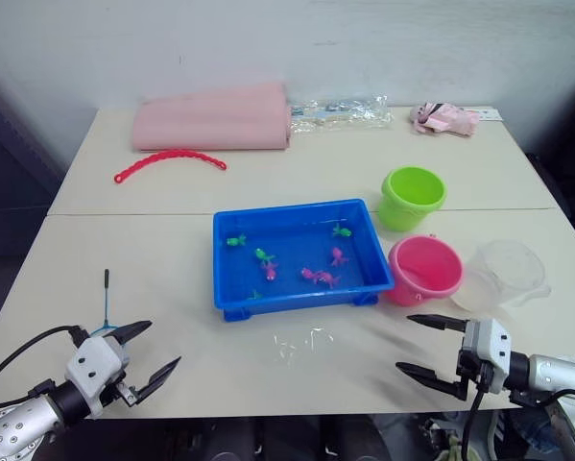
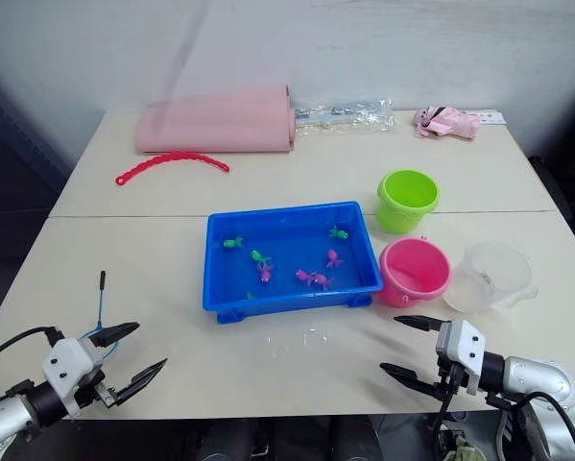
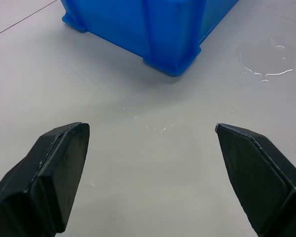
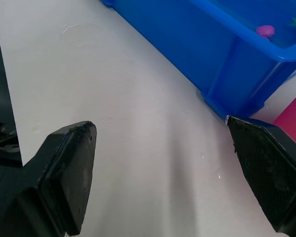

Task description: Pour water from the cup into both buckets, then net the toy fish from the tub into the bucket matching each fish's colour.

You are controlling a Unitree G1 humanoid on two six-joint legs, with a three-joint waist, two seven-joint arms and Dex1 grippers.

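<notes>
The blue tub (image 1: pixel 297 298) sits mid-table with several green fish (image 1: pixel 235 241) and pink fish (image 1: pixel 318 277) lying in it. To its right stand the green bucket (image 1: pixel 412 197), the pink bucket (image 1: pixel 424 270) and, further right, the clear cup (image 1: pixel 503 274). The net's thin dark handle (image 1: pixel 106 293) lies at the front left; its blue hoop is mostly hidden behind my left gripper (image 1: pixel 165 343), which is open and holds nothing. My right gripper (image 1: pixel 403 342) hangs open and empty in front of the pink bucket. The right wrist view shows the tub's corner (image 4: pixel 207 54).
A small water puddle (image 1: pixel 301 343) lies in front of the tub between my grippers. Along the back edge are a rolled pink mat (image 1: pixel 212 117), a red bead chain (image 1: pixel 168 161), a clear plastic bag (image 1: pixel 343 112) and a pink item (image 1: pixel 445 118).
</notes>
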